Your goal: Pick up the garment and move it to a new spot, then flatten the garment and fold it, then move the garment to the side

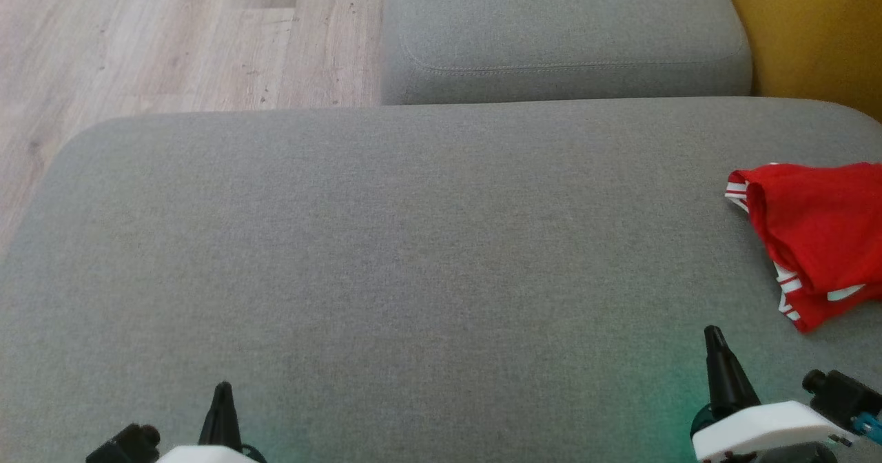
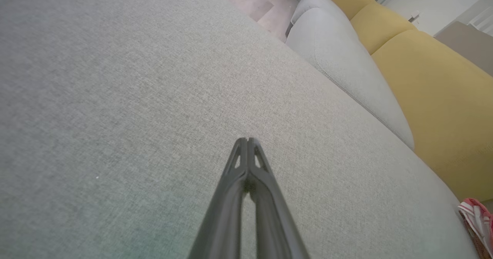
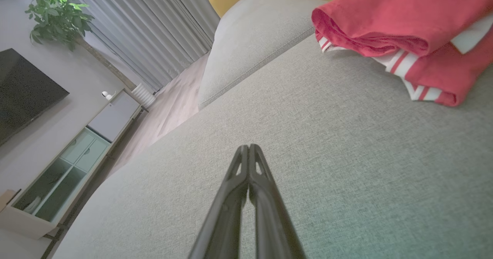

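Both low: left gripper point(image 1: 222, 388) at 7 o'clock, right gripper point(image 1: 713, 333) at 5, fingers pressed together, empty, likely parked clear of cloth. Red garment point(image 1: 820, 235) lies loosely folded at 3 o'clock on grey cushion point(image 1: 386, 242), off to the side as the task wants.

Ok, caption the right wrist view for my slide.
Right gripper, fingers shut and empty, points across the grey sofa seat, left of a bundled red white-striped garment lying on it.

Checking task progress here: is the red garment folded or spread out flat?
Folded over, not spread: the red garment lies in stacked layers with a rounded fold edge on the grey cushion. Neatness: cannot tell, partly cropped.
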You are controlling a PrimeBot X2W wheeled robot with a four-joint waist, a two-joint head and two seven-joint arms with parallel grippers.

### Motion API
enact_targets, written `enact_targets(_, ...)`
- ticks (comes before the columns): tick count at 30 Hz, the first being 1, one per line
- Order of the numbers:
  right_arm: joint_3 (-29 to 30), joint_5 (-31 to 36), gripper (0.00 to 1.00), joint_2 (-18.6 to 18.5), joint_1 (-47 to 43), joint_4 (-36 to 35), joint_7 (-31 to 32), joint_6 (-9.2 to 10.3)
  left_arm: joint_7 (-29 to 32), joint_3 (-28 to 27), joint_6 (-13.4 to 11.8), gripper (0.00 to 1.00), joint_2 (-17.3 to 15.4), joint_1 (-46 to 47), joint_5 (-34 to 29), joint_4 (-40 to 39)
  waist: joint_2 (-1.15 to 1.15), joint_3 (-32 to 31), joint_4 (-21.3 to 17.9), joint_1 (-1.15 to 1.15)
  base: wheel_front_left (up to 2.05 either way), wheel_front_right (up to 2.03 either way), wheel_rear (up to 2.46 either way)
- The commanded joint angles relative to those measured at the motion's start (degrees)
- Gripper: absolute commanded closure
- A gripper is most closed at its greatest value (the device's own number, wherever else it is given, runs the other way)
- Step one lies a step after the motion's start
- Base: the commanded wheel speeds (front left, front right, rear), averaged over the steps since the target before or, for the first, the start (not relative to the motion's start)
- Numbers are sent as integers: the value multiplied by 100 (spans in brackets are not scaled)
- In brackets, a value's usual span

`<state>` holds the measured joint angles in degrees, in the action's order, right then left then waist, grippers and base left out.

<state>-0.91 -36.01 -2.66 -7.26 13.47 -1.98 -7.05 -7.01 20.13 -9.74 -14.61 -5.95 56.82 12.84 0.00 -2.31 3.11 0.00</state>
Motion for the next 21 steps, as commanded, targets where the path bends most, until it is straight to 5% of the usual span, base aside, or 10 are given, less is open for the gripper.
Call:
enact_targets(1, 11, -167, 100, -104, 296, -171, 26, -17, 53, -200, 66, 100, 1, 291, 96, -127, 0, 3, -4, 0, 0, 0, 0)
enact_targets(21, 133, -1607, 100, -129, 557, -117, 183, -24, 367, -808, 488, 100, 285, 523, 987, -67, 0, 66, -82, 0, 0, 0, 0)
